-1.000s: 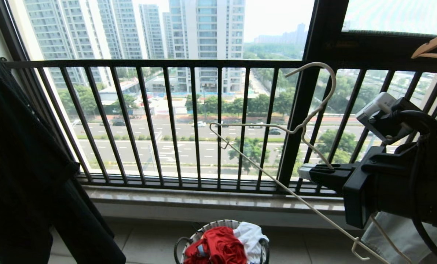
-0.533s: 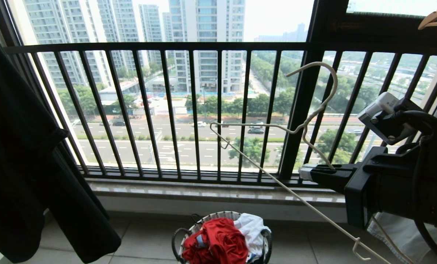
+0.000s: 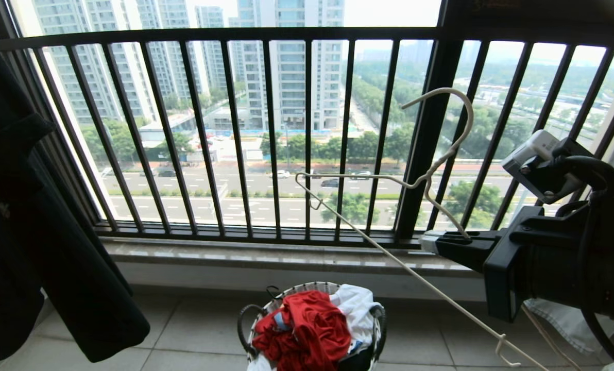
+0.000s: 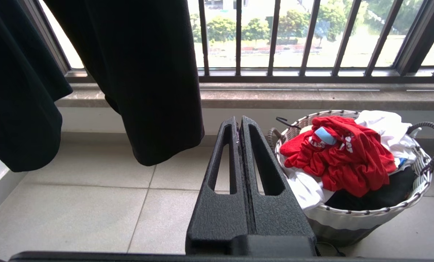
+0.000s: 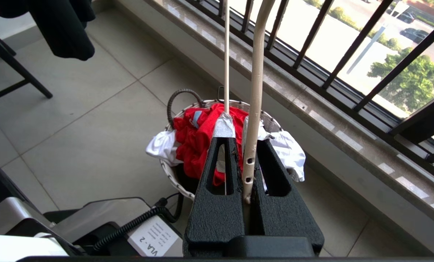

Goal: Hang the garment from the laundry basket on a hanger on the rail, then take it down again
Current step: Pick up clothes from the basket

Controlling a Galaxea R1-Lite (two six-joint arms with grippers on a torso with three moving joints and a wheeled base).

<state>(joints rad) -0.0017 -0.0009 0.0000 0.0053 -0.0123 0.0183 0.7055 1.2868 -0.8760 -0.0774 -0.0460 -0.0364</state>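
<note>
The garment [image 3: 307, 324], a crumpled red T-shirt with white lettering, lies on top of the laundry basket [image 3: 281, 300] on the tiled floor below the window. The right gripper [image 3: 430, 241] is held up at the right, shut on the lower neck of the whitish wire hanger [image 3: 469, 116], hook uppermost. In the right wrist view the hanger [image 5: 255, 91] stands between the jaws of the right gripper [image 5: 244, 136], above the garment [image 5: 195, 142] and basket [image 5: 168, 174]. The left gripper [image 4: 239, 122] is shut and empty, left of the basket [image 4: 366, 211] and garment [image 4: 344, 156]. The rail is out of view.
A dark barred window railing [image 3: 307, 134] and a stone sill [image 3: 286, 257] close off the front. A black garment [image 3: 29, 232] hangs at the left, a pale one [image 3: 559, 319] behind the right arm. White and dark clothes also fill the basket. A dark chair leg [image 5: 16, 69] stands on the tiles.
The camera has sunk: the railing slid up the picture, more of the basket and floor shows, and the wooden hanger at top right is gone. The right gripper still holds the hanger.
</note>
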